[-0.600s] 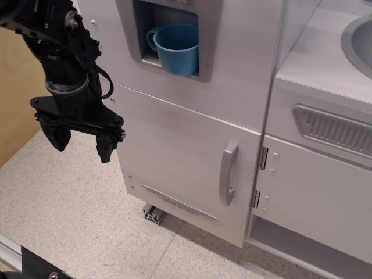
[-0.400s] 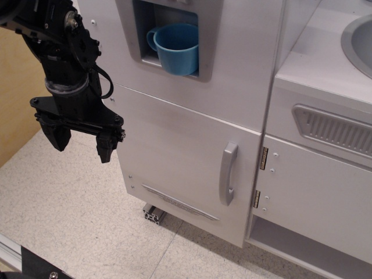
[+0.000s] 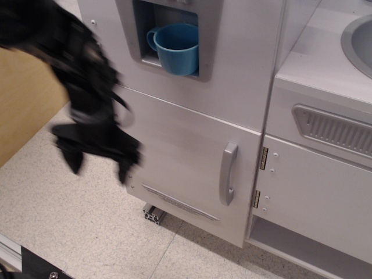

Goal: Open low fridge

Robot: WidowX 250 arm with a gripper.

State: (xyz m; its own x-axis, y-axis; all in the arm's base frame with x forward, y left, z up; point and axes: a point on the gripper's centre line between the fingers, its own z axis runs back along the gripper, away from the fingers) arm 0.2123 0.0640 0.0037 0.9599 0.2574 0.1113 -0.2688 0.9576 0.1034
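Observation:
The low fridge (image 3: 186, 157) is a white-grey compartment with a large flat door, shut. Its curved grey vertical handle (image 3: 228, 173) is at the door's right side, with silver hinges (image 3: 263, 158) beside it and a slim grille strip (image 3: 179, 202) along the bottom. My black gripper (image 3: 99, 167) is blurred by motion at the door's left edge, pointing down, well left of the handle. Its two fingers stand apart and hold nothing.
Above the door is a panel with a recessed niche holding a blue cup (image 3: 176, 47). To the right is a white cabinet door (image 3: 314, 197) under a wide vent (image 3: 334, 129), and a sink rim (image 3: 354, 43). A wooden panel (image 3: 23, 104) stands at left. Speckled floor lies below.
My arm has swung right and downward, so the gripper now overlaps the low fridge door's left edge; it is motion-blurred. The door has stayed shut.

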